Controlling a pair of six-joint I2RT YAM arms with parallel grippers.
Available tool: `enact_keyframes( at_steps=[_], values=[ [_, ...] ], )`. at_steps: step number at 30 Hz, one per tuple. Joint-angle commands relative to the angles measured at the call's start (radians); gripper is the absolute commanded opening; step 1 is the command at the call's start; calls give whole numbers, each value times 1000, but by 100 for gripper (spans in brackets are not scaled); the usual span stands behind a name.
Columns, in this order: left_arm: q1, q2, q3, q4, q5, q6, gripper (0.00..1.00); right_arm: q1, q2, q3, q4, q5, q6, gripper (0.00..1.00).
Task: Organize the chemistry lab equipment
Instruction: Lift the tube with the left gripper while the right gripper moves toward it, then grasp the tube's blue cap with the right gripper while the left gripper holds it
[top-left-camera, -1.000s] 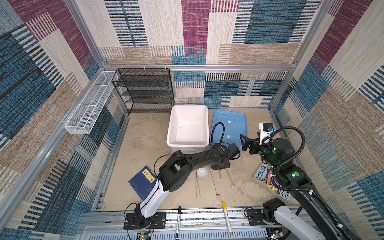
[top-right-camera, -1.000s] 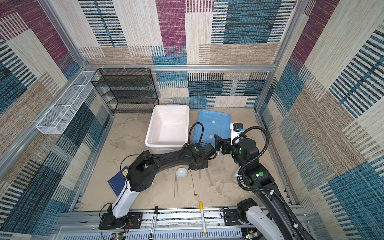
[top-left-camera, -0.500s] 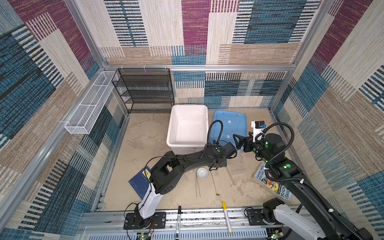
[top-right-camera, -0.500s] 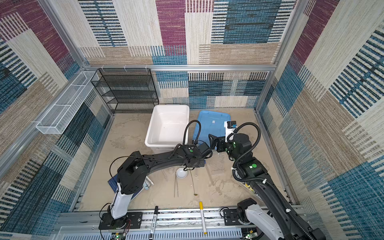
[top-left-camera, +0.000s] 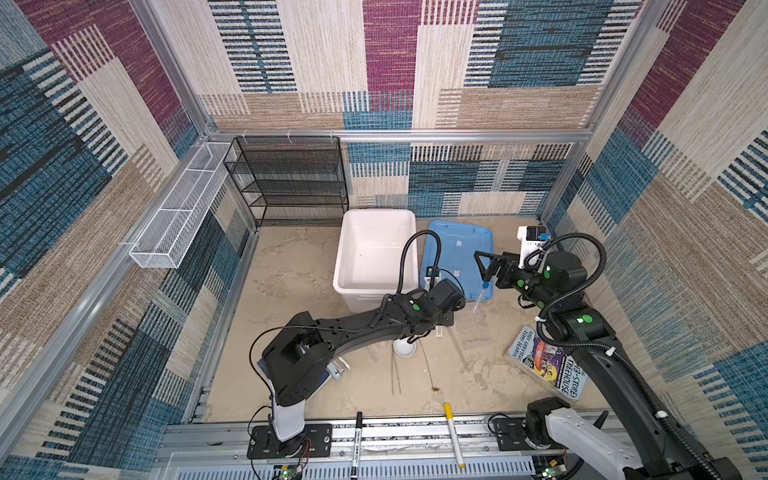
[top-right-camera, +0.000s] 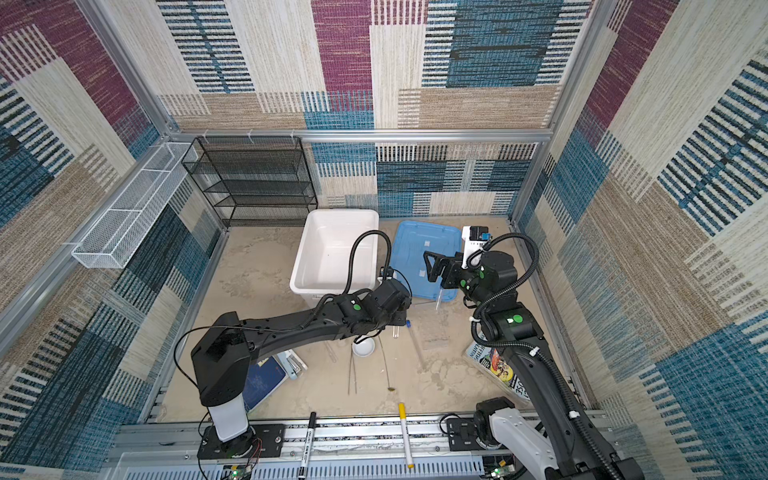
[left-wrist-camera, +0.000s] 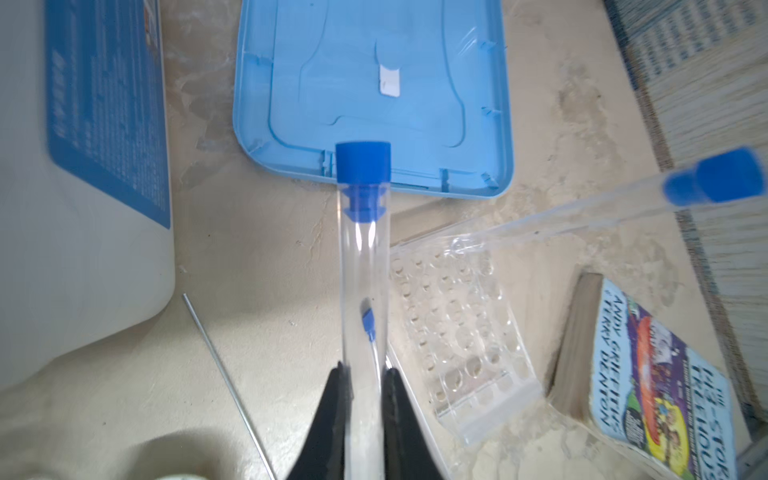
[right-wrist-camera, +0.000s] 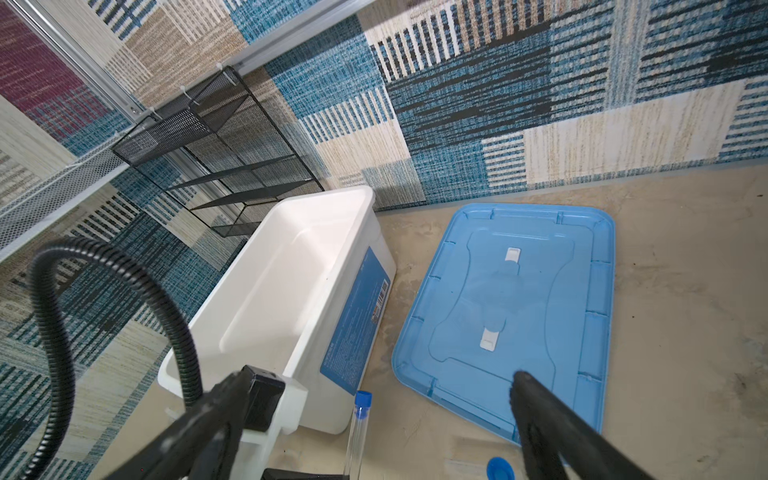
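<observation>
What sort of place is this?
Likely a staged robot test booth, not a real lab: fabric walls on an aluminium frame, and a test tube and clear rack as props.

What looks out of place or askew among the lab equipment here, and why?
One test tube looks askew: its base rests at a corner of the clear plastic rack and it seems to lean steeply in the slanted wrist view, but it stands upright. Nothing looks spilled or broken.
</observation>
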Motion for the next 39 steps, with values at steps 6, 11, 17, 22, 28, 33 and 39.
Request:
enact_keyframes(
  at_steps=[6, 11, 17, 22, 28, 33, 39],
  values=[
    [0, -183, -176, 374, 30, 189, 5, -33, 70, 157, -136, -155, -44, 99],
    [2, -257, -284, 544, 85, 332, 5, -33, 155, 244, -188, -337, -84, 100],
    [1, -309, -351, 615, 114, 420, 6, -14, 246, 310, -235, -461, -119, 100],
    [2, -328, -374, 616, 81, 438, 6, 72, 285, 332, -255, -357, -139, 97],
    [2, -340, -379, 627, 77, 427, 6, 123, 291, 296, -194, -316, -107, 89],
    [2, -342, -387, 632, 54, 412, 6, 124, 308, 282, -184, -359, -79, 77],
    [2, -338, -390, 637, 67, 398, 6, 129, 306, 238, -147, -406, -44, 63]
  ],
)
